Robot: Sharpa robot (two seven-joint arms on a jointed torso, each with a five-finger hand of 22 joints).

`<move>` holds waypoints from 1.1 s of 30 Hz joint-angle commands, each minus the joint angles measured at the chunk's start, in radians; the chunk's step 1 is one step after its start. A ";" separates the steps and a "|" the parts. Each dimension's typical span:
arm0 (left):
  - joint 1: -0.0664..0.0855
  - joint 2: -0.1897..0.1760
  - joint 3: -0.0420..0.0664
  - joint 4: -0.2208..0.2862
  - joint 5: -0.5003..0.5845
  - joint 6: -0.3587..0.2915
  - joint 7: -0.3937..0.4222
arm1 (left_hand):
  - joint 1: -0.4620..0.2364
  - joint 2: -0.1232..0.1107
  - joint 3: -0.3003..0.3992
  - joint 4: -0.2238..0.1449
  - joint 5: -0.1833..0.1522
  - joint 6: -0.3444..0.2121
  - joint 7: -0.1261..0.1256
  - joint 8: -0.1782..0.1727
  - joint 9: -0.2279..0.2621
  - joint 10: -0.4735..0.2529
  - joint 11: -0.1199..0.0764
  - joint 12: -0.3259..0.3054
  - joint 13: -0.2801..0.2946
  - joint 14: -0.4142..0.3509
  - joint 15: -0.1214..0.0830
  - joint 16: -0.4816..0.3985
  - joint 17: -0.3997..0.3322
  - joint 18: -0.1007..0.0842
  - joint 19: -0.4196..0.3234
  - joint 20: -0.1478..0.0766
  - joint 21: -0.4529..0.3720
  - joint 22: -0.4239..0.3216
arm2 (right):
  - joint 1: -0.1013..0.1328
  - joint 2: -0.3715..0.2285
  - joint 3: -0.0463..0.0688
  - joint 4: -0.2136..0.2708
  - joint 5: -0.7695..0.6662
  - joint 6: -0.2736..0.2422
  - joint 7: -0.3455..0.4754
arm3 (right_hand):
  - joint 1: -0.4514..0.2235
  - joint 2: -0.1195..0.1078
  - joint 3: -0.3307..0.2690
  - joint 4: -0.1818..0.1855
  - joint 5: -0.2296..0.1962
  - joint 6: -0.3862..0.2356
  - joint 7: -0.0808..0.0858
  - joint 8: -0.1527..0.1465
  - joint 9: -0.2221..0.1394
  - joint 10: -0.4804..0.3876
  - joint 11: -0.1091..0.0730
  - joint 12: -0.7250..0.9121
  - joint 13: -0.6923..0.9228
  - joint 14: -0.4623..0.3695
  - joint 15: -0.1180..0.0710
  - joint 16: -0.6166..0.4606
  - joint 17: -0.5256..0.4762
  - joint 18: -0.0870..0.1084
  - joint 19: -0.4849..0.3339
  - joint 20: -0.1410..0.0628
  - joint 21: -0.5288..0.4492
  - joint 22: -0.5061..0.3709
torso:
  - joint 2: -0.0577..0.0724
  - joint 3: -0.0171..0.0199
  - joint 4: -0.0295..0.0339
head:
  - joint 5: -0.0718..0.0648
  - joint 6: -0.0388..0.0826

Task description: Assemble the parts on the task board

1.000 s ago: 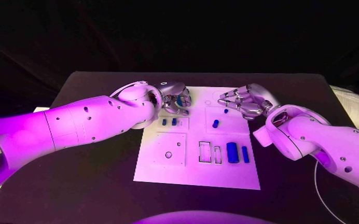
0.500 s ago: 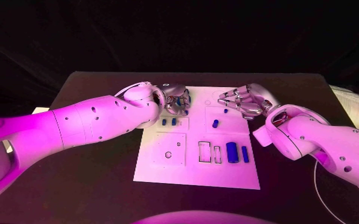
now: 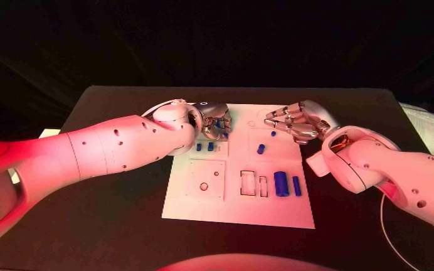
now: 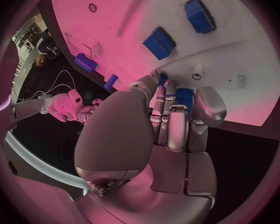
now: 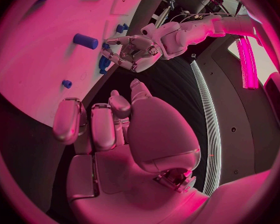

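The white task board [image 3: 237, 208] lies mid-table. My left hand [image 3: 215, 124] hovers over its far left corner with fingers curled around a small blue part [image 4: 184, 95], which also shows at my left hand [image 5: 138, 52] as the blue part [image 5: 104, 63]. My right hand [image 3: 295, 122] hangs over the board's far right corner, fingers curled in with nothing in them. Two small blue blocks [image 3: 204, 147] sit just nearer than the left hand. A blue cylinder [image 3: 260, 149] and a tiny blue peg [image 3: 273, 133] lie near the right hand.
A large blue piece [image 3: 280, 184] and a slimmer one [image 3: 296, 186] stand at the board's near right. Beside them are two empty rectangular slots [image 3: 247, 183]. A round hole [image 3: 204, 187] marks the near left panel. Black table [image 3: 108, 221] surrounds the board.
My left hand has shifted slightly toward the board's middle and nearer, fingers tightening round the blue part. The right hand has barely moved.
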 commanded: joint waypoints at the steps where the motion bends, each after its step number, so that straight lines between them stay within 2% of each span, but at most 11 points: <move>1: -0.003 0.006 0.000 0.002 -0.008 0.031 -0.015 | 0.003 -0.007 0.017 -0.003 0.005 0.011 0.001 -0.004 -0.002 0.011 -0.001 -0.005 -0.003 0.044 -0.007 0.005 -0.002 -0.019 0.005 -0.001 0.008 0.003 | -0.001 0.001 0.000 0.000 0.000 0.007 0.010 | 0.006 0.005 -0.001 -0.004 0.004 -0.007 -0.002 -0.001 0.000 -0.007 0.001 -0.005 -0.001 0.019 0.001 -0.007 0.000 0.018 -0.008 0.000 -0.006 -0.001 | 0.000 -0.0010 -0.0001 | 0.000 0.002; 6: -0.006 0.009 0.000 0.000 -0.010 0.039 -0.035 | 0.019 0.002 0.059 -0.025 0.006 0.031 0.002 -0.004 -0.002 0.034 -0.004 -0.006 -0.006 0.045 -0.011 0.007 -0.003 -0.021 0.007 -0.003 0.023 0.016 | -0.001 0.002 0.000 0.000 0.000 0.008 0.010 | 0.006 0.005 -0.002 -0.004 0.004 -0.007 -0.002 -0.001 0.000 -0.007 0.001 -0.004 -0.001 0.019 0.001 -0.007 -0.001 0.018 -0.007 0.000 -0.005 0.000 | 0.000 -0.0004 -0.0001 | 0.002 0.003; 12: -0.008 0.010 0.000 -0.001 -0.011 0.045 -0.061 | 0.047 0.014 0.128 -0.075 0.006 0.057 0.005 -0.005 -0.004 0.074 -0.007 -0.004 -0.002 0.045 -0.015 0.008 -0.007 -0.024 0.009 -0.008 0.046 0.035 | -0.001 0.002 0.000 0.000 0.000 0.008 0.010 | 0.006 0.005 -0.002 -0.004 0.004 -0.007 -0.002 -0.001 0.000 -0.007 0.001 -0.004 -0.001 0.019 0.001 -0.007 -0.001 0.018 -0.007 0.000 -0.006 -0.001 | 0.001 -0.0009 0.0001 | 0.001 0.002; 18: -0.008 0.011 0.000 -0.001 -0.015 0.047 -0.075 | 0.053 0.011 0.184 -0.120 0.006 0.072 0.009 -0.010 -0.007 0.094 -0.005 -0.008 0.003 0.044 -0.014 0.010 -0.008 -0.027 0.008 -0.008 0.065 0.052 | -0.001 0.002 0.000 0.000 0.000 0.008 0.010 | 0.006 0.005 -0.002 -0.004 0.004 -0.007 -0.002 -0.001 0.000 -0.006 0.001 -0.004 -0.001 0.020 0.001 -0.007 -0.001 0.018 -0.008 0.000 -0.006 -0.001 | 0.001 -0.0008 -0.0003 | 0.002 0.001; 23: -0.008 0.009 0.001 0.001 -0.007 0.014 -0.069 | 0.027 0.004 0.236 -0.160 0.005 0.079 0.014 -0.022 -0.012 0.100 -0.002 -0.021 0.009 0.045 -0.009 0.015 -0.007 -0.032 0.010 -0.006 0.094 0.076 | -0.001 0.003 0.000 -0.001 0.000 0.009 0.011 | 0.006 0.005 -0.002 -0.004 0.004 -0.007 -0.002 -0.001 0.000 -0.006 0.001 -0.004 -0.001 0.020 0.001 -0.007 -0.001 0.018 -0.008 0.000 -0.006 -0.001 | 0.000 -0.0006 -0.0004 | 0.001 0.001; 28: -0.010 -0.002 0.006 0.010 0.047 -0.020 -0.055 | 0.012 0.003 0.255 -0.176 0.005 0.081 0.017 -0.028 -0.015 0.101 0.000 -0.028 0.012 0.044 -0.008 0.014 -0.012 -0.032 0.009 -0.004 0.099 0.081 | -0.001 0.005 0.000 -0.001 0.002 0.009 0.012 | 0.006 0.007 -0.001 -0.004 0.005 -0.007 -0.002 -0.001 0.000 -0.006 0.001 -0.003 0.000 0.020 0.001 -0.006 0.001 0.018 -0.008 0.000 -0.006 -0.001 | 0.000 -0.0008 -0.0002 | -0.003 0.009; 33: -0.011 -0.023 0.013 0.031 0.125 -0.048 -0.037 | 0.002 0.004 0.263 -0.182 0.006 0.086 0.019 -0.029 -0.015 0.106 0.001 -0.033 0.014 0.043 -0.008 0.013 -0.017 -0.032 0.008 -0.003 0.100 0.084 | -0.001 0.005 0.000 -0.001 0.003 0.008 0.013 | 0.006 0.007 -0.001 -0.004 0.005 -0.007 -0.002 -0.001 0.000 -0.006 0.001 -0.003 0.000 0.020 0.001 -0.006 0.001 0.018 -0.008 0.000 -0.006 -0.001 | -0.001 -0.0004 0.0017 | -0.001 0.008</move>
